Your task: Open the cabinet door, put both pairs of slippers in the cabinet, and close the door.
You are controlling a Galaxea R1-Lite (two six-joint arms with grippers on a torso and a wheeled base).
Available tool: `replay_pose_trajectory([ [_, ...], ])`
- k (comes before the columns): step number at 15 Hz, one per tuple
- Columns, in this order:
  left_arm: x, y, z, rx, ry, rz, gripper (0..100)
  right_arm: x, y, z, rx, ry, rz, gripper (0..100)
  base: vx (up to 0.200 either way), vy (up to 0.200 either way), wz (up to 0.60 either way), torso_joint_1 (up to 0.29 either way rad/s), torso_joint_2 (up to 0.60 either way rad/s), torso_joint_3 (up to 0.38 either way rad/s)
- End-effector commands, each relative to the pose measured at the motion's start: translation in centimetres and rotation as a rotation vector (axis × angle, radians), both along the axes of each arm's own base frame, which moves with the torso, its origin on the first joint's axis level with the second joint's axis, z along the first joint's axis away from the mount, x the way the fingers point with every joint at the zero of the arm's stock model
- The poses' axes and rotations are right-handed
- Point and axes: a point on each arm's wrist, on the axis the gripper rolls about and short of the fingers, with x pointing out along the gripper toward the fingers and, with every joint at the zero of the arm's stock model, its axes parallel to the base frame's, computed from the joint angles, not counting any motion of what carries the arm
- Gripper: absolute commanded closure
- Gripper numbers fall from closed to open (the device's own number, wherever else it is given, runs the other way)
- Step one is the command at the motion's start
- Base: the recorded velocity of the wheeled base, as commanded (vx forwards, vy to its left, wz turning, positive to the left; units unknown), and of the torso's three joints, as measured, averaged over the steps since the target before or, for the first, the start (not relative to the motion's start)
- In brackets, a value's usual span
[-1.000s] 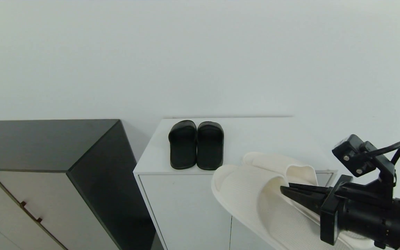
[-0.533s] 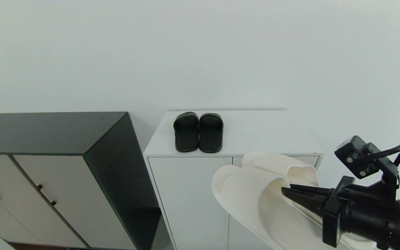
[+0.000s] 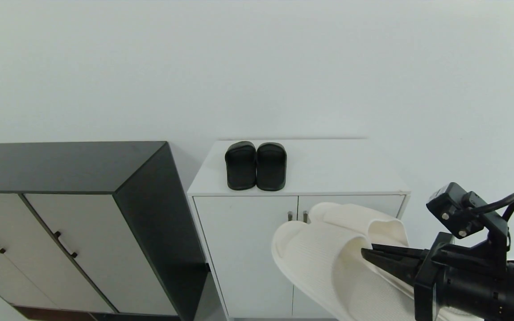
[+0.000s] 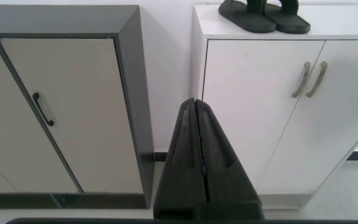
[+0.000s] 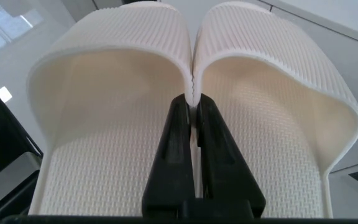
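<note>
Pinching white slippers by adjoining inner edges, right tool is clenched so pair is carried as one, held before white cabinet; doors seen shut; black slippers set on cabinet top; left tool clenched, empty, judged free for handles.

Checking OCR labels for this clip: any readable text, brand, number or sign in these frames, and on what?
None legible.
No words, labels, numbers or signs show on the white cabinet, the black slippers on top of it, the white slippers clamped in the right hand, the dark cabinet or the left hand.
</note>
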Motion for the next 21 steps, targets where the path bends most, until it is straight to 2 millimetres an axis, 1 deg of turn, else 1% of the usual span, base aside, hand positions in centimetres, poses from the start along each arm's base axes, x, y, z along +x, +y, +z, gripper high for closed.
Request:
replay_pose_trajectory([
  [1, 0.01, 0.0, 0.01, -0.001, 0.001, 0.0, 100, 0.03, 0.03, -0.12, -0.004, 0.004, 0.0, 100, 0.0, 0.0, 0.0, 0.0, 0.0, 0.0],
  [10, 0.01, 0.0, 0.01, -0.001, 0.001, -0.001, 100, -0.04, -0.04, -0.37, -0.013, 0.008, 0.005, 100, 0.0, 0.0, 0.0, -0.004, 0.01, 0.005],
  [13, 0.01, 0.0, 0.01, -0.001, 0.001, 0.0, 100, -0.09, -0.08, -0.41, -0.026, -0.005, 0.011, 100, 0.0, 0.0, 0.0, -0.181, 0.43, 0.234],
  [21, 0.01, 0.0, 0.01, -0.001, 0.001, -0.001, 100, -0.16, -0.16, -0.57, -0.029, -0.002, 0.011, 100, 0.0, 0.0, 0.0, -0.224, 0.54, 0.314],
])
